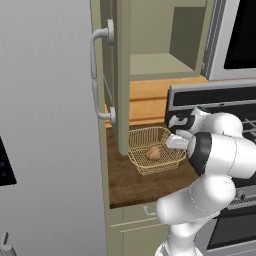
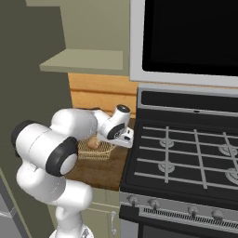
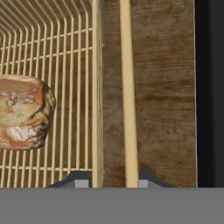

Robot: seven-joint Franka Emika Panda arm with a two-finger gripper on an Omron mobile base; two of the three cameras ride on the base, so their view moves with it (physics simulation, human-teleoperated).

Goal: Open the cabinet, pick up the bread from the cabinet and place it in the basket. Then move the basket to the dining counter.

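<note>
One crusty tan-brown bread [image 3: 22, 111] roll

Even, flat rendered light (no glare), soft shadows, slightly coarse and blurry detail throughout.

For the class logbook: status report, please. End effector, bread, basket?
End effector straddling basket rim, closing on it. Bread in basket. Cabinet door open. Nothing in the way.
</note>
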